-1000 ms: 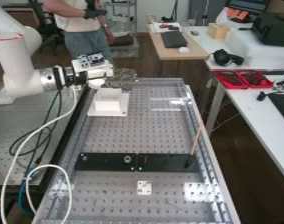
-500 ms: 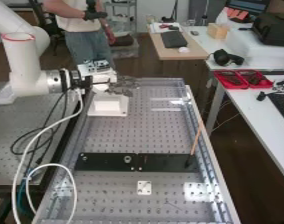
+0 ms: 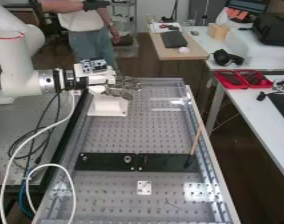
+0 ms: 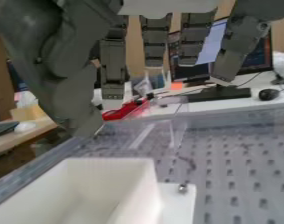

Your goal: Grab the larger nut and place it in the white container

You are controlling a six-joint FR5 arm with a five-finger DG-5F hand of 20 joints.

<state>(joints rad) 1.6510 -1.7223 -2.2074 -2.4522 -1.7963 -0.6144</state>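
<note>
In the high view the hand [image 3: 125, 89] is over the far end of the perforated bench, just above and beside the white container [image 3: 107, 107]. In the wrist view the hand [image 4: 116, 65] has straight fingers and holds nothing that can be seen. The white container [image 4: 150, 187] stands close below, its mouth facing up; part of its inside shows, with no nut visible there. I cannot make out the larger nut. On the flat black bar [image 3: 106, 167] stand the smaller nut [image 3: 84, 158] and the bearing [image 3: 127, 159].
A thin wooden stick [image 3: 196, 141] stands slanted at the black bar's right end. The container's base plate [image 4: 179, 202] carries a small metal screw [image 4: 183, 188]. Red trays [image 3: 242, 79] lie on the side table. Cables hang beside the bench's left edge.
In the high view the hand has come down a little toward the container since the earliest frame. The parts on the bar have not moved.
</note>
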